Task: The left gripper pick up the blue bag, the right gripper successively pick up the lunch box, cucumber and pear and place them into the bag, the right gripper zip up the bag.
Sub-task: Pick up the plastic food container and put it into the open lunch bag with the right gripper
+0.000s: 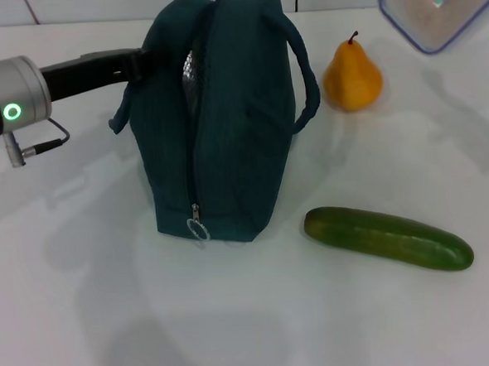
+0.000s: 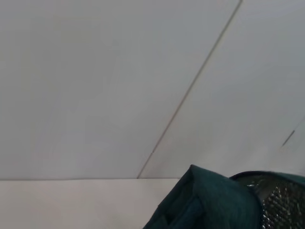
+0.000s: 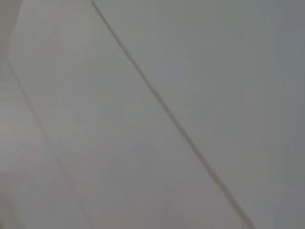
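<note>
White table under everything, pale wall panels with thin seams behind. Standing upright near the middle: the blue bag, top slit parted enough to show silvery lining, zipper running down the near end to a ring pull just above the tabletop. Rope handle looping off the side toward the pear. Reaching in from the robot's left at the height of the bag's top: the left gripper, black claw on a silver wrist with a lit green ring, tip against the bag's upper edge; fingers hidden by the fabric, so cannot tell whether wide, narrow, or clamped on anything. From the left wrist, only a corner of the bag with its foil lining against the wall. Pear upright beside the bag on the robot's right, apart from the handle. Cucumber lying flat nearer the robot, well apart from the pear. Lunch box at the far right corner, cut off by the edge. Right gripper out of sight; its wrist camera facing bare wall only.
</note>
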Robot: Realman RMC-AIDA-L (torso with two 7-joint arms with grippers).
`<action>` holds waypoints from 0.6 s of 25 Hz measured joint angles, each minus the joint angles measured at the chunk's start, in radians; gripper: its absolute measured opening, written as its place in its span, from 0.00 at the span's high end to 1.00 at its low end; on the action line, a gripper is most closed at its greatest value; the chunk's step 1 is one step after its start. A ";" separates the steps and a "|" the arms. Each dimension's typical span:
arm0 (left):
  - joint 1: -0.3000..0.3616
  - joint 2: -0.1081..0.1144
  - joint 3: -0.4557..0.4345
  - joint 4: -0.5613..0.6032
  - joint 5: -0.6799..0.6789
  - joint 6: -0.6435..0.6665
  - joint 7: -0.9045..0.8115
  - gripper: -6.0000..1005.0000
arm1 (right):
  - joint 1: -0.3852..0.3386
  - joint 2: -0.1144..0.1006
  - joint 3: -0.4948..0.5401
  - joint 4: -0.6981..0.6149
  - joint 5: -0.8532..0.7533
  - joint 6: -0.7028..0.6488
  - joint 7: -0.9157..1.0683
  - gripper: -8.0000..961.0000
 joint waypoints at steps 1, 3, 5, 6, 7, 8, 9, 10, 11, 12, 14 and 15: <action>0.000 -0.001 -0.006 -0.006 -0.002 0.002 0.013 0.95 | 0.010 -0.006 -0.020 -0.013 0.000 0.000 0.030 0.89; 0.002 -0.005 -0.009 -0.011 -0.003 0.003 0.033 0.95 | 0.034 -0.020 -0.053 -0.029 0.000 -0.002 0.080 0.89; 0.003 -0.009 -0.009 -0.011 -0.004 0.004 0.048 0.95 | 0.061 -0.035 -0.085 -0.034 0.000 -0.009 0.130 0.89; 0.003 -0.010 -0.009 -0.013 -0.005 0.004 0.054 0.95 | 0.076 -0.042 -0.099 -0.035 0.000 -0.010 0.151 0.89; 0.003 -0.011 -0.009 -0.015 -0.007 0.004 0.060 0.95 | 0.091 -0.050 -0.112 -0.035 0.000 -0.011 0.172 0.89; 0.004 -0.013 -0.009 -0.018 -0.011 0.005 0.069 0.95 | 0.105 -0.055 -0.122 -0.035 0.000 -0.011 0.189 0.89; 0.004 -0.014 -0.009 -0.022 -0.017 0.005 0.079 0.95 | 0.119 -0.058 -0.128 -0.035 0.000 -0.011 0.202 0.89; 0.004 -0.015 -0.010 -0.025 -0.024 0.006 0.090 0.95 | 0.130 -0.060 -0.132 -0.035 0.000 -0.011 0.209 0.89; 0.004 -0.016 -0.010 -0.030 -0.033 0.006 0.101 0.95 | 0.142 -0.061 -0.134 -0.035 0.000 -0.011 0.215 0.89; 0.004 -0.017 -0.010 -0.035 -0.040 0.007 0.111 0.95 | 0.151 -0.061 -0.134 -0.035 0.000 -0.010 0.218 0.89; 0.001 -0.017 -0.010 -0.048 -0.053 0.007 0.129 0.95 | 0.172 -0.061 -0.135 -0.036 0.000 -0.006 0.220 0.89; 0.001 -0.017 -0.010 -0.048 -0.053 0.007 0.129 0.95 | 0.180 -0.060 -0.135 -0.036 0.000 -0.004 0.220 0.89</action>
